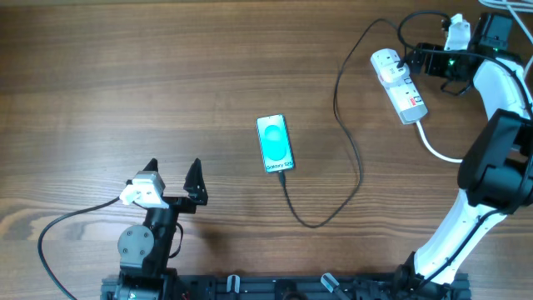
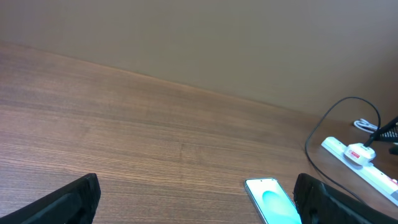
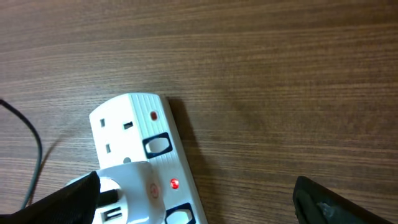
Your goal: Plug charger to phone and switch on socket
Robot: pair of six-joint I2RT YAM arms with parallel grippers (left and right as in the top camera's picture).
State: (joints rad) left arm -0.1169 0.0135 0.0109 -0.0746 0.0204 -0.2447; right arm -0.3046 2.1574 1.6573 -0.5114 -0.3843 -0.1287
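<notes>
The right gripper [image 3: 194,205] stands wide open and grips nothing. Its two fingers [image 3: 65,200] are spread to either side of the socket [image 3: 134,134], and whether one touches the white plug [image 3: 124,196] seated there cannot be told. A small red lamp [image 3: 174,183] glows beside that plug.

Seen from overhead, the socket [image 1: 398,83] lies at the table's far right. Its long axis runs diagonally from far-left to near-right, and its thick white cord [image 1: 433,143] leaves the nearer end.

The left gripper [image 1: 173,171] is also fully open and empty, near the table's front left.

The phone [image 1: 275,143] lies face up near the middle of the table, well apart from both grippers. Its long axis runs roughly front to back, with the "Galaxy" end towards the robot. The charger [image 1: 359,171] cable reaches that near edge, loops to the right and climbs to the socket. Whether its tip is seated cannot be told.
</notes>
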